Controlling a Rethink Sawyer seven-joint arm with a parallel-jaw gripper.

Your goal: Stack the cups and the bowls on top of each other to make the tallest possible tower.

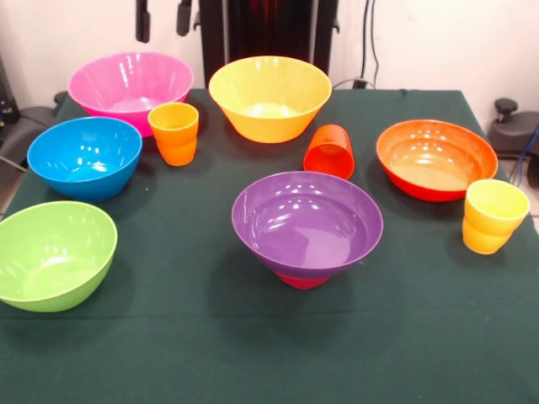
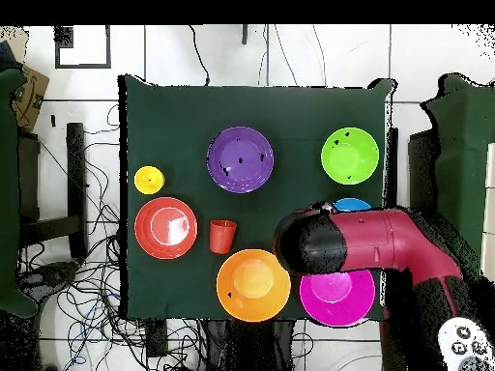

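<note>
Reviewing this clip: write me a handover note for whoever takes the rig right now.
End effector: drawn back above the table's far side, open, holding nothing; only its tips show in the front view.
Done: the purple bowl sits on a red cup, a two-piece tower near the table's middle.
Loose on the cloth: pink bowl, blue bowl, green bowl, yellow bowl, orange-red bowl. Orange cup upright between pink and blue, yellow cup upright by the orange-red bowl, red cup tipped over.
Left: everything else still needs stacking.
</note>
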